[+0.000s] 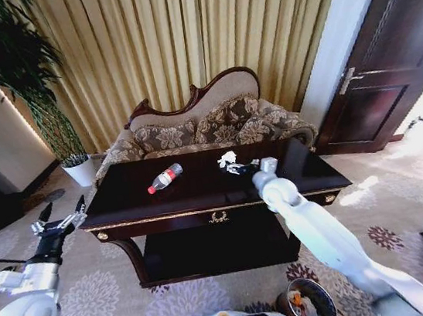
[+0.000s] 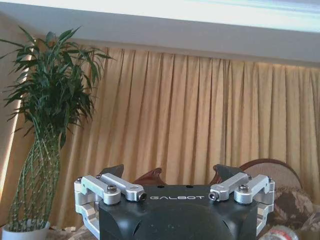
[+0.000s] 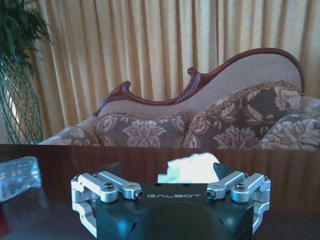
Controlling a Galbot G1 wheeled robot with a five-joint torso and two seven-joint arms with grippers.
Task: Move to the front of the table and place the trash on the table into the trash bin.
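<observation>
Because the robot has drawn up square to the front of the counter (image 1: 201, 200), the trash bin (image 1: 308, 302) sits closest of all, on the carpet by the base under the right arm. A few scraps, one of them orange, already lie inside it, so dropping a piece should take only a short swing back and down.

The left gripper (image 1: 58, 222) hangs off the counter's left front corner, clear of the top, with its fingers spread and nothing between them. It looks parked there to keep out of the way. In the left wrist view its camera faces the curtain and the tall plant (image 2: 45, 130) rather than any litter.

The right gripper (image 1: 254, 169) is stretched over the gold-trimmed front edge and onto the dark top. In the right wrist view its fingers stand apart on either side of the crumpled white paper (image 3: 189, 167), which lies just ahead of them and not yet pinched. That lines up as an approach for a grasp.

Beside the paper lies nothing else. Further left, well apart from it, the clear plastic bottle (image 1: 165, 177) rests on its side with its red cap toward the robot, so it cannot roll far. Behind the counter stands the patterned sofa (image 1: 207, 127).
</observation>
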